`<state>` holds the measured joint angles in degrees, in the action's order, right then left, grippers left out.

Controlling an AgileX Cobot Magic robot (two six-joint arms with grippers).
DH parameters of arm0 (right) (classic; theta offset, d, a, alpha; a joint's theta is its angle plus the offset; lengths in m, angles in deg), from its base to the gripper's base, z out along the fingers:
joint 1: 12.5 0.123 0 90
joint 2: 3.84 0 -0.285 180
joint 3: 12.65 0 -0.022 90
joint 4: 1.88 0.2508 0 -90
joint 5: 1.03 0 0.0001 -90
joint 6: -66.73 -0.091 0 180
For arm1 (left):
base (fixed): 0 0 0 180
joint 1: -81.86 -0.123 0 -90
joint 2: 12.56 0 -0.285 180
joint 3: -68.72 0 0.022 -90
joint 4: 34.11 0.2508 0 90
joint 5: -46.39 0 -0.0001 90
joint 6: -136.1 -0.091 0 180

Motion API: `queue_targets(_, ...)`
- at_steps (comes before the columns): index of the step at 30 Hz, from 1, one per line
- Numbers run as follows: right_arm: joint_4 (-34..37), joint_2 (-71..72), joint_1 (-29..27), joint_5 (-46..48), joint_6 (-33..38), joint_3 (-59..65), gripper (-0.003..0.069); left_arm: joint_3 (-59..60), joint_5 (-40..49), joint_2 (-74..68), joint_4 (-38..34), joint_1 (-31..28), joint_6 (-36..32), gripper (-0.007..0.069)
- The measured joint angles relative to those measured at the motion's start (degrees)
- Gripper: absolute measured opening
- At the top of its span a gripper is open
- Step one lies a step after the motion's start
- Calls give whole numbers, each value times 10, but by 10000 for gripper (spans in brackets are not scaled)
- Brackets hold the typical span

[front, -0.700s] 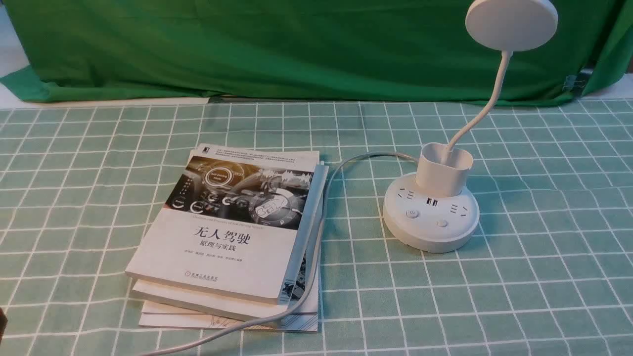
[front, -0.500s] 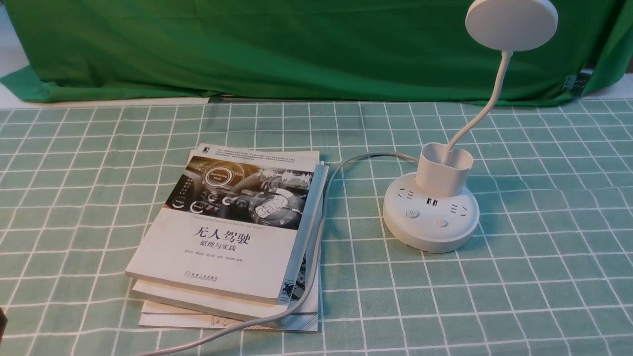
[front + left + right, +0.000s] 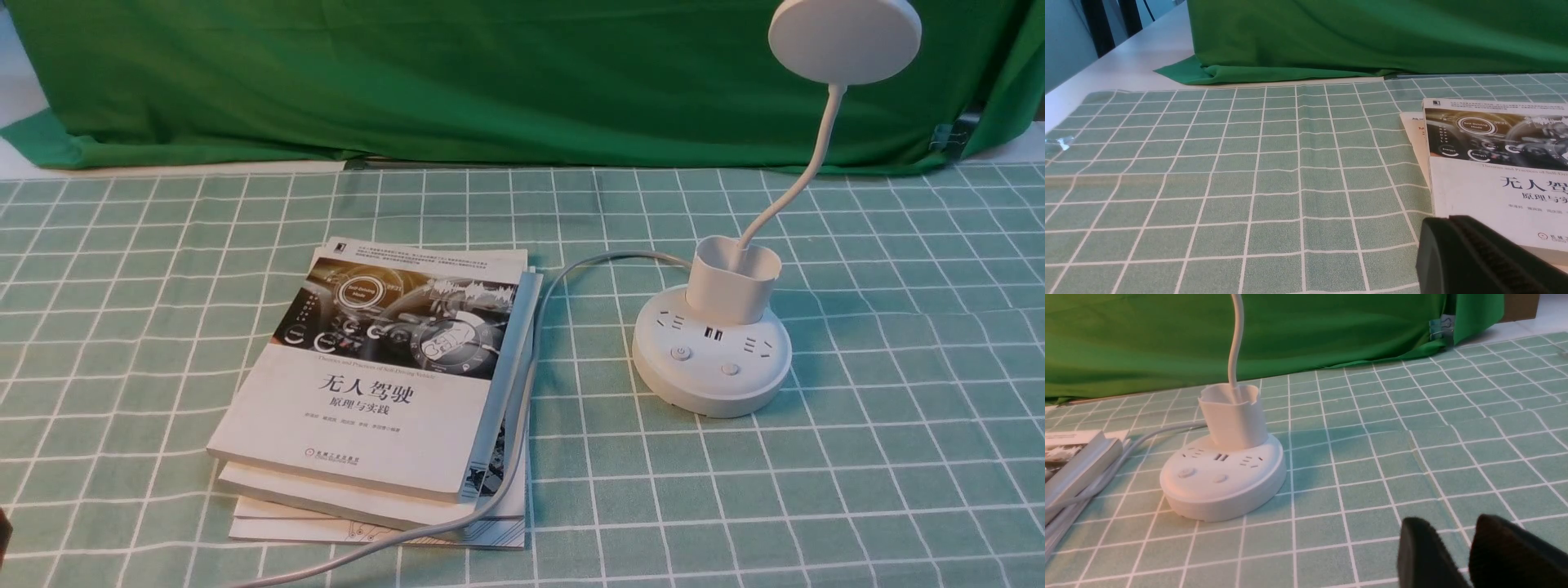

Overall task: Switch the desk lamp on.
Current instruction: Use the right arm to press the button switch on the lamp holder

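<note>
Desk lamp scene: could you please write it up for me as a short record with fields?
lamp: desk lamp on the checked tablecloth, no glow visible
buttons: two on the base, nothing touching them
books: stack to the lamp's left
right gripper: slightly open, empty, short of the lamp
left gripper: near the books, closed, empty
</note>
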<state>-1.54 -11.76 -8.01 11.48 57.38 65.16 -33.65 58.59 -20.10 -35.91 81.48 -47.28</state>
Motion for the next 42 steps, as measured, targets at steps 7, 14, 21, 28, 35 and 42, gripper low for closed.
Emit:
queue_targets(7, 0, 0, 0, 0, 0, 0, 239, 0, 0, 0, 0, 0, 0, 21)
queue_targets(14, 28, 0, 0, 0, -150, 0, 239, 0, 0, 0, 0, 0, 0, 21)
queue_targets(21, 129, 0, 0, 0, -468, 0, 239, 0, 0, 0, 0, 0, 0, 21)
queue_targets(28, 98, 0, 0, 1, -350, 0, 239, 0, 0, 0, 0, 0, 0, 21)
queue_targets(35, 106, 0, 0, 3, -250, -17, 239, 0, 0, 0, 0, 0, 0, 21)
queue_targets(42, 106, -70, 0, 63, -43, -174, 116, 0, 0, 0, 0, 0, 0, 21)
